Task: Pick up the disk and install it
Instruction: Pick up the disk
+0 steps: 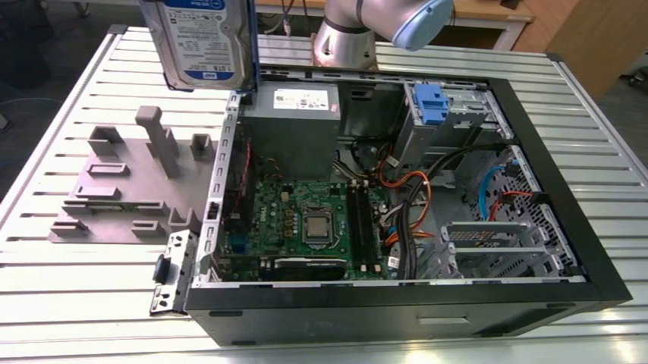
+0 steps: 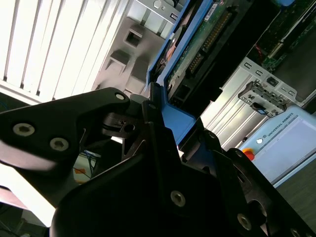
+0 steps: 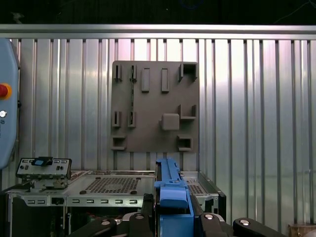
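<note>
The disk (image 1: 197, 42) hangs upright in the air at the top of the exterior view, its white-and-blue label facing the camera, over the table just off the open computer case's (image 1: 567, 227) far corner on the exterior view's left. In the second wrist view my gripper (image 2: 163, 128) is shut on the disk's blue frame (image 2: 180, 118), with its green circuit board (image 2: 197, 44) beyond. The first wrist view shows the disk's blue edge (image 3: 170, 192) rising from between my gripper's (image 3: 173, 219) black fingers (image 3: 207, 219).
A grey fixture plate (image 1: 132, 189) with upright posts lies on the slatted table at the exterior view's left. Inside the case are a motherboard (image 1: 303, 220), a grey power supply (image 1: 294, 121) and a drive bay with a blue clip (image 1: 430, 102). The arm's base (image 1: 350, 38) stands behind.
</note>
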Motion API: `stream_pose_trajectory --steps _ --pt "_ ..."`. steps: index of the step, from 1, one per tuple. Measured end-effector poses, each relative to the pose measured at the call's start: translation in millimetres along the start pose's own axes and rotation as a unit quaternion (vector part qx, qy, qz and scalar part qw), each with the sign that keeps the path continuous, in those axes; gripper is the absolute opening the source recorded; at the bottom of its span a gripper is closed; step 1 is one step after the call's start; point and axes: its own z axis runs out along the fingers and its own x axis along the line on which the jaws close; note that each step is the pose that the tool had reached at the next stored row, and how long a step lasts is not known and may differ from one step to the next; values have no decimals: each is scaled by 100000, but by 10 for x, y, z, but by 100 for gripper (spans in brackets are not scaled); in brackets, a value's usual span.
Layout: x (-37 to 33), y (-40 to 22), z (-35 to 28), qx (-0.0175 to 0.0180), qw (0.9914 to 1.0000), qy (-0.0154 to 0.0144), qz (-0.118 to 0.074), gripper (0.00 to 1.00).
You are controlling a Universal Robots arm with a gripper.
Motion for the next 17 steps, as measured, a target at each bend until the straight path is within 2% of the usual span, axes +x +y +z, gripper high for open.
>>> stream_pose_trajectory --steps 17 --pt "-1 -48 0 4 100000 -2 0 37"
